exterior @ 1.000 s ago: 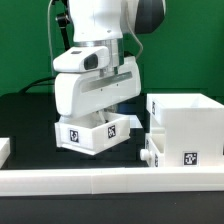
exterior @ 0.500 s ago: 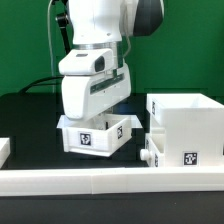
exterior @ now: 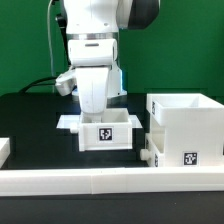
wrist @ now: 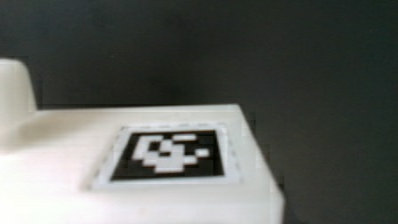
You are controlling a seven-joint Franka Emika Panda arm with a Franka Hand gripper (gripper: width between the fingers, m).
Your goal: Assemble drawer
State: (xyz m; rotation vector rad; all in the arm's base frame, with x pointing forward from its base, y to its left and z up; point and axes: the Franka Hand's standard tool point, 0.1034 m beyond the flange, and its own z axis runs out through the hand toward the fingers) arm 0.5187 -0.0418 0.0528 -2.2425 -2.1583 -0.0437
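A small white open-top tray [exterior: 106,131] with a square tag on its front is held square to the camera over the table's middle, just to the exterior view's left of the large white housing [exterior: 186,127]. My gripper [exterior: 98,116] reaches down into the tray from above, and its fingers are hidden behind the hand and the tray wall. It appears shut on the tray's wall. The wrist view shows only a blurred white tray wall [wrist: 125,135] with its tag [wrist: 169,156] very close. No fingers show there. A small white knobbed part [exterior: 149,154] sits against the housing's lower side.
A long low white rail [exterior: 100,181] runs along the front of the table. A small white piece [exterior: 4,149] lies at the exterior view's left edge. The black tabletop [exterior: 30,125] lies behind, with a green wall beyond.
The tray has turned with my hand from a skewed pose to face the camera squarely. It is still about as far from the housing.
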